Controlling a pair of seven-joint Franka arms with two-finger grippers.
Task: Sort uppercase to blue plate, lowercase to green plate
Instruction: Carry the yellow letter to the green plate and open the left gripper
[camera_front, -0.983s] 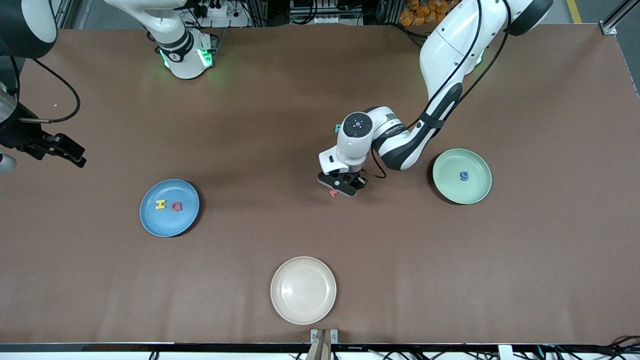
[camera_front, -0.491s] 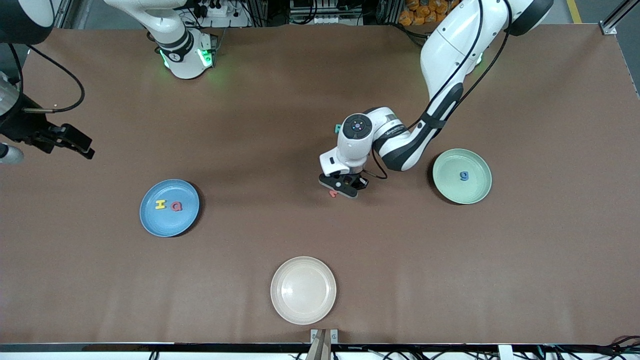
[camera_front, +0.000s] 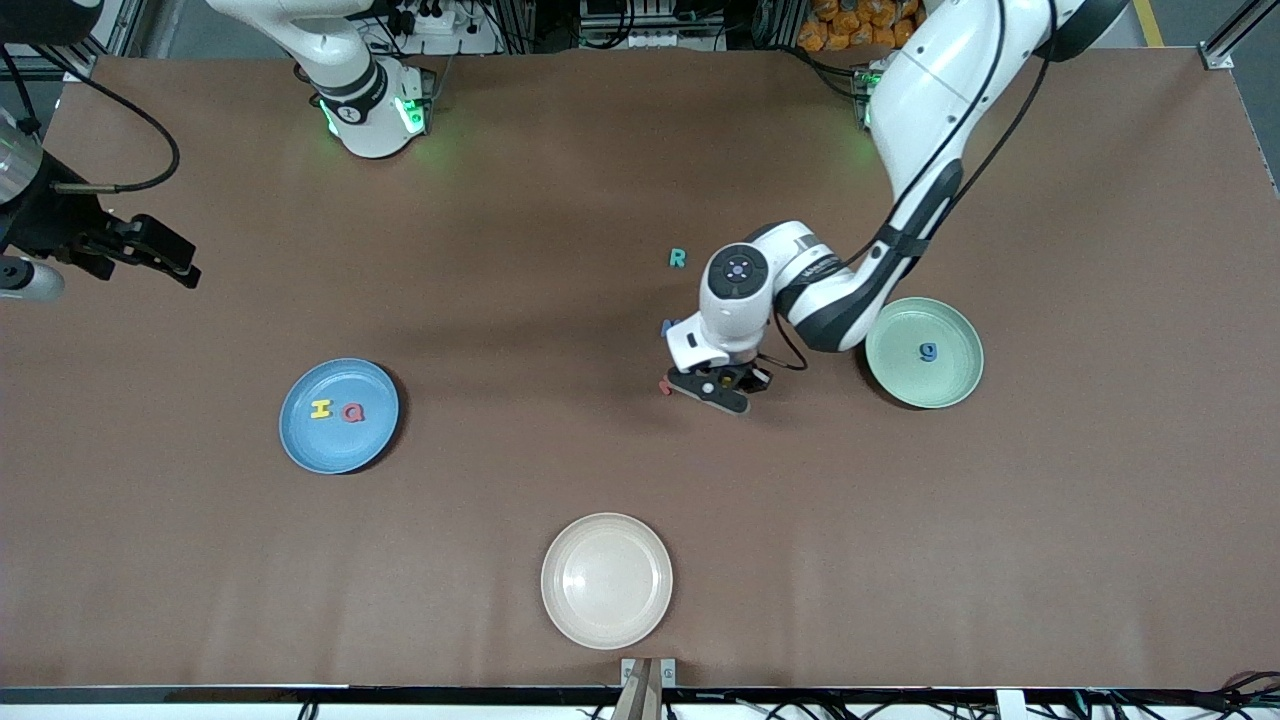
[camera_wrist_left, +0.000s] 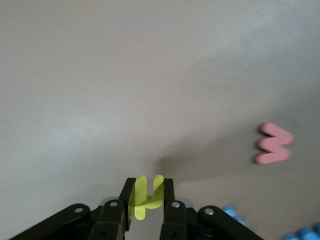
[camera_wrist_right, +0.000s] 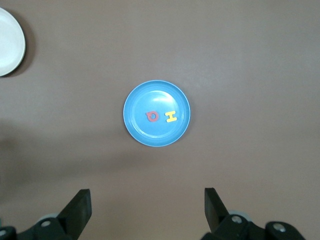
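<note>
Mid-transfer of a lowercase letter: left gripper clamped on the yellow foam letter, thin and soft-edged, over the matte brown surface near the red letter. Next: carry to the mint green plate beside blue g. Right gripper waiting, fingers spread, above the blue plate.

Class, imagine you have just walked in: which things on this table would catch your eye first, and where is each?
First, the left gripper near the table's middle, its jaws shut on a small yellow letter, with a red letter lying beside it. Next, the blue plate toward the right arm's end holds a yellow H and red a, while the green plate holds a blue g.
</note>
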